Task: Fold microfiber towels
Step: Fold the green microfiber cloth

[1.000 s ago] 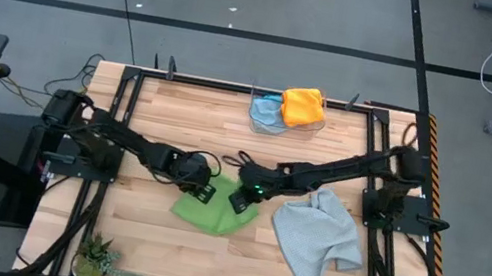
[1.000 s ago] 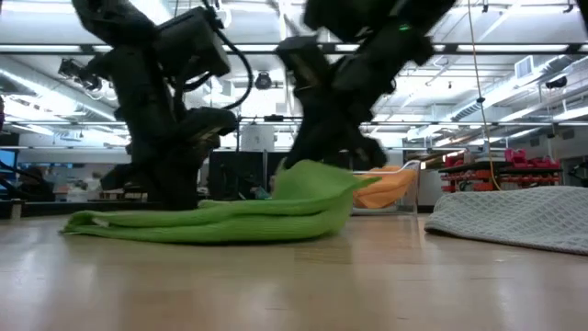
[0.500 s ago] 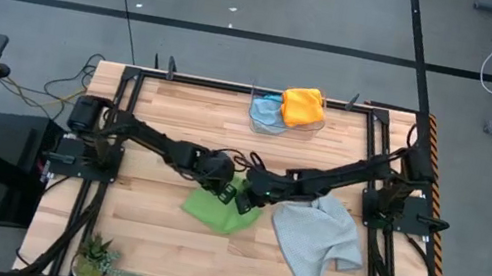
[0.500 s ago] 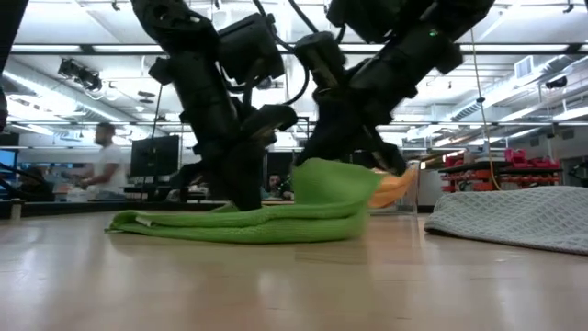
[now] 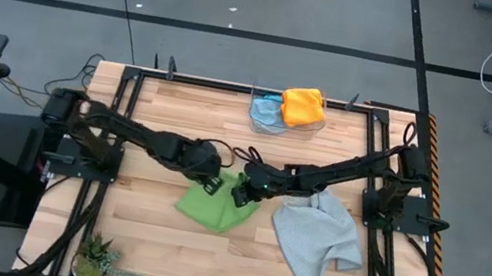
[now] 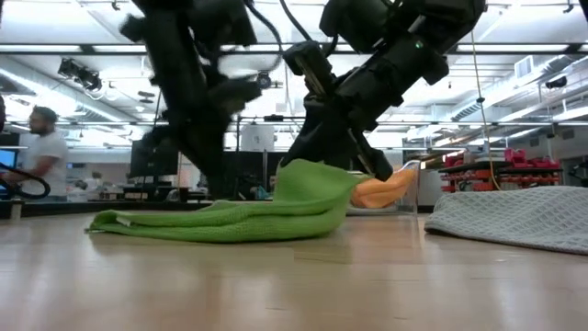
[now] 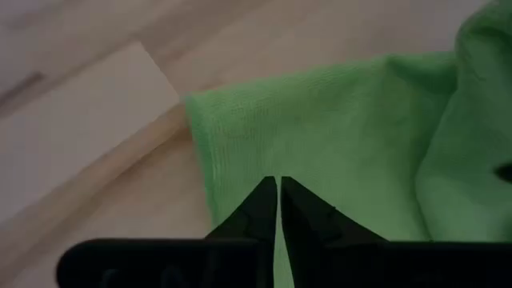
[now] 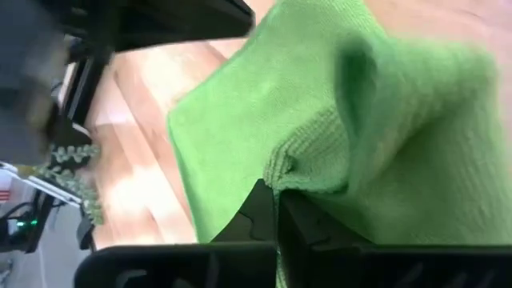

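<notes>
The bright green towel (image 5: 213, 208) lies mid-table, mostly flat, with its right part raised in a hump (image 6: 317, 179). My right gripper (image 5: 240, 195) is shut on that raised part. My left gripper (image 5: 210, 184) is shut, with its tips over the towel's flat left part (image 7: 320, 120) near a corner. The light grey towel (image 5: 315, 237) lies crumpled on the table to the right. The yellow-orange towel (image 5: 302, 105) and the light blue towel (image 5: 266, 111) sit in a clear bin at the far edge. My right gripper pinches a bunched fold of the green towel (image 8: 282, 166) between its two fingers, slanting down from the table's right. The fold is held up off the table, and the rest of the towel (image 6: 211, 221) lies on the wood. My left gripper has its shut fingertips (image 7: 268, 196) over the towel's top layer; I cannot tell whether they touch it.
The clear bin (image 5: 273, 126) stands at the far edge. A small potted plant (image 5: 98, 256) stands at the near left corner. Bare wood lies in front of the green towel. A person (image 6: 41, 156) shows in the room behind the table.
My left gripper has gone toward the right gripper, then back a little toward the table's left. The towel's flat left part slid right with it, then partly back. My right gripper has kept the raised fold about where it was.
</notes>
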You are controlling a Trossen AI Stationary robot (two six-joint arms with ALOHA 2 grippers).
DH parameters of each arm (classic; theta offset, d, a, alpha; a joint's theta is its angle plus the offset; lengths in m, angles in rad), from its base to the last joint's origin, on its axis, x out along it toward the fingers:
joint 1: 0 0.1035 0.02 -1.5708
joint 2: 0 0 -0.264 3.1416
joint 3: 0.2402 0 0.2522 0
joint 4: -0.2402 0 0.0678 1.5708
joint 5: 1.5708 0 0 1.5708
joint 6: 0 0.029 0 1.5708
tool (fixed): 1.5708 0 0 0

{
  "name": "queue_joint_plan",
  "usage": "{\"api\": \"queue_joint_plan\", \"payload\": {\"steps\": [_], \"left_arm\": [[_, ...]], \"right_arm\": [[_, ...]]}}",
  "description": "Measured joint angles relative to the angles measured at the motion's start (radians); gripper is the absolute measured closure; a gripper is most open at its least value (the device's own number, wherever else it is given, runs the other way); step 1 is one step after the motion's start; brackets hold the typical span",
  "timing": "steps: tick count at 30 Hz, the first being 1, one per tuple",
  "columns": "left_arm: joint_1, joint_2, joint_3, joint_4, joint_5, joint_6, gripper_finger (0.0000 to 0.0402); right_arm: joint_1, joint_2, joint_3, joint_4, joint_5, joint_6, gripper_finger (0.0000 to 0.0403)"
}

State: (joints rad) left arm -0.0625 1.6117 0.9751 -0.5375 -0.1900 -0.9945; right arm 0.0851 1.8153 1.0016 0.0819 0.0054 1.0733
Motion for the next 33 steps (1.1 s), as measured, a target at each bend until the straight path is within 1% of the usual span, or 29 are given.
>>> {"api": "queue_joint_plan", "payload": {"steps": [5,8,11,14,15,17,20,22,26,29,33], "left_arm": [[-0.040,-0.113,-0.001,-0.104,-0.081,-0.043,0.0390],[-0.078,-0.170,-0.001,-0.120,-0.125,-0.075,0.0396],[-0.118,-0.212,0.000,-0.109,-0.150,-0.114,0.0389],[-0.165,-0.238,-0.002,-0.108,-0.182,-0.151,0.0376],[-0.175,-0.238,0.000,-0.086,-0.198,-0.162,0.0374],[-0.198,-0.241,-0.001,-0.094,-0.213,-0.196,0.0372],[-0.223,-0.239,0.000,-0.085,-0.217,-0.254,0.0379],[-0.236,-0.226,-0.001,-0.127,-0.213,-0.311,0.0388],[-0.245,-0.184,-0.001,-0.284,-0.206,-0.422,0.0395],[-0.245,-0.154,-0.001,-0.359,-0.199,-0.484,0.0382],[-0.218,-0.106,-0.001,-0.397,-0.148,-0.512,0.0371]], "right_arm": [[-0.023,0.001,0.000,0.018,-0.006,-0.014,0.0403],[-0.037,0.003,0.008,0.025,-0.027,-0.020,0.0403],[-0.052,0.012,0.016,0.021,-0.052,-0.035,0.0403],[-0.061,0.025,0.042,0.018,-0.051,-0.074,0.0403],[-0.063,0.024,0.053,0.009,-0.051,-0.090,0.0403],[-0.071,0.023,0.077,-0.013,-0.052,-0.121,0.0403],[-0.085,0.023,0.097,-0.055,-0.047,-0.160,0.0403],[-0.093,0.023,0.105,-0.061,-0.047,-0.179,0.0403],[-0.104,0.023,0.106,-0.069,-0.044,-0.208,0.0403],[-0.104,0.023,0.106,-0.057,-0.059,-0.224,0.0403],[-0.102,0.024,0.105,-0.051,-0.068,-0.250,0.0403]]}}
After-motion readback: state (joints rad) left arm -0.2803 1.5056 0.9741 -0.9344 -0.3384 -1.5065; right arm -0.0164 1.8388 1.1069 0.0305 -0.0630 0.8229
